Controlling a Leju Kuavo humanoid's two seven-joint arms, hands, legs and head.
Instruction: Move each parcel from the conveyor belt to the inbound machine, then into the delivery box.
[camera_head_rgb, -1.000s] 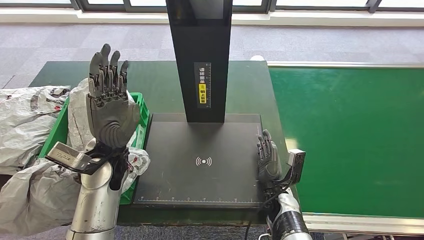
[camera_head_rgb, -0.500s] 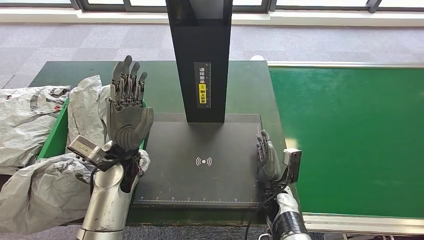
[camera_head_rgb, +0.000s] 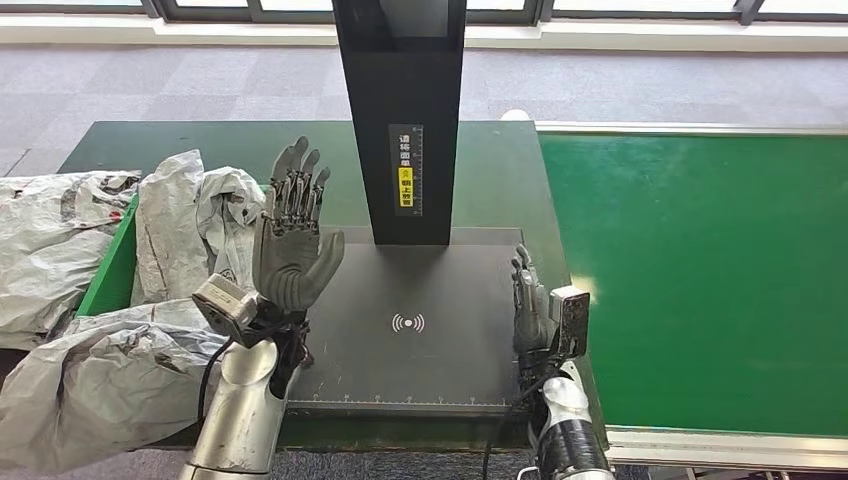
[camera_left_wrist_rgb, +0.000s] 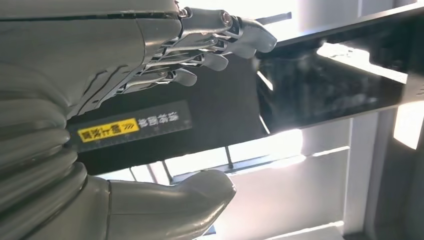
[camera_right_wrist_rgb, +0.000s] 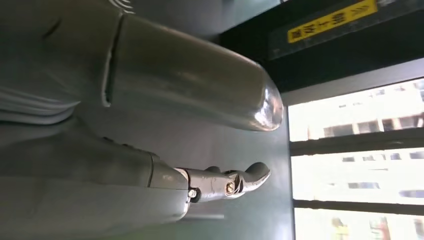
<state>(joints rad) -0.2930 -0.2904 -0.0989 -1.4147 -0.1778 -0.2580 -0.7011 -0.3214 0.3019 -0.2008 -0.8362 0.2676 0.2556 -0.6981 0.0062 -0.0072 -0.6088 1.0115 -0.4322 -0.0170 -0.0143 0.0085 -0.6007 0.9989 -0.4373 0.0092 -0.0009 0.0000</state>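
My left hand (camera_head_rgb: 290, 240) is raised, palm up and fingers spread, above the left edge of the black inbound machine plate (camera_head_rgb: 420, 355); it holds nothing, as the left wrist view confirms with its fingers (camera_left_wrist_rgb: 220, 47) apart. My right hand (camera_head_rgb: 530, 300) stands edge-on at the plate's right side, fingers straight and empty. Grey plastic parcels (camera_head_rgb: 190, 225) fill the green delivery box (camera_head_rgb: 105, 275) at the left. The green conveyor belt (camera_head_rgb: 700, 280) on the right carries no parcel. The machine's black column (camera_head_rgb: 400, 110) rises behind the plate.
More crumpled grey parcels (camera_head_rgb: 95, 385) lie in front of and left of the box, with another (camera_head_rgb: 50, 235) at the far left. The dark green table (camera_head_rgb: 300, 155) stretches behind the box. Grey carpet lies beyond.
My left hand has swung right from over the delivery box to the plate's left edge and sunk lower, still empty. The right hand has turned slightly and stays beside the plate.
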